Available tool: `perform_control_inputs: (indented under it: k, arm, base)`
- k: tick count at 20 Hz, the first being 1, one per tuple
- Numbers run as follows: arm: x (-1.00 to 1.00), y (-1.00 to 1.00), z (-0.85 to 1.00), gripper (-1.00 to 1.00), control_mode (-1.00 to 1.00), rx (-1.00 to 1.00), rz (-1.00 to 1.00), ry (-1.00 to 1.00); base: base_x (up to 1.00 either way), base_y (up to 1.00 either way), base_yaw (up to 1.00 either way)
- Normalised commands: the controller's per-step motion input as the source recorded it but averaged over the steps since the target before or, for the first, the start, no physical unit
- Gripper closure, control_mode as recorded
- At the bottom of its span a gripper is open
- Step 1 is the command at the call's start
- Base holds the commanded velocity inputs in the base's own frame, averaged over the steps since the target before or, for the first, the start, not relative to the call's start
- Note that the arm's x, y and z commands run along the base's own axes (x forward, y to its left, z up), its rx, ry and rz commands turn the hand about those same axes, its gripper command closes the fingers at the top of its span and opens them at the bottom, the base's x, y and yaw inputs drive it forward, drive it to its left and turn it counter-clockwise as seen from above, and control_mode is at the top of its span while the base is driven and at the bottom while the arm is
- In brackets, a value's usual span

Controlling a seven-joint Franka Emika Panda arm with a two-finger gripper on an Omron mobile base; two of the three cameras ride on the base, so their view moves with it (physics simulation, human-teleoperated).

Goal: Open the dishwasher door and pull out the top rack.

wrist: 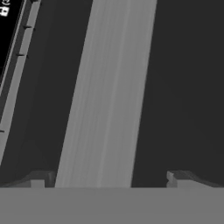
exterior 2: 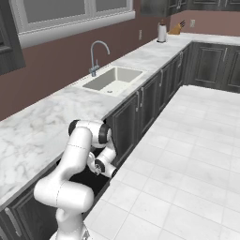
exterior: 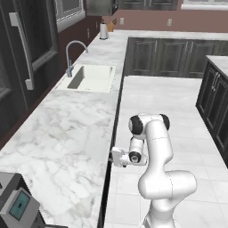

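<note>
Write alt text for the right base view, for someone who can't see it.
A white robot arm bends down to the black dishwasher door beneath a marble counter. Farther along are a sink with a faucet and dark cabinets beside a white tiled floor.

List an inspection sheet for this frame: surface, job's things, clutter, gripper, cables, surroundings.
Surface: marble counter with sink and faucet.
Job's things: black door under the counter edge, appears shut; a grey bar runs across it.
Clutter: paper roll and knife block at the far corner; small appliance near the base.
Gripper: gripper open, close to the door, fingers either side of the bar.
Cables: nothing seen.
Surroundings: dark cabinets, tiled floor.
</note>
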Motion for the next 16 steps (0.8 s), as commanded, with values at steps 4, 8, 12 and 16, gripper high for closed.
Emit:
perform_control_inputs:
  k: [4,8,12,16]
  arm:
    - [0.11,0.16,-0.15,-1.0,-1.0,0.0,0.02,0.0]
    - [0.04,0.25,-0.03,-1.0,-1.0,0.0,0.02,0.0]
    - [0.0,0.43,0.0,-1.0,-1.0,0.0,0.03,-0.02]
    - [0.0,0.53,0.0,-1.0,-1.0,0.0,0.02,-0.02]
  base:
    - [0.0,0.0,0.0]
    - [0.0,0.0,0.0]
    - [0.0,0.0,0.0]
    - [0.0,0.0,0.0]
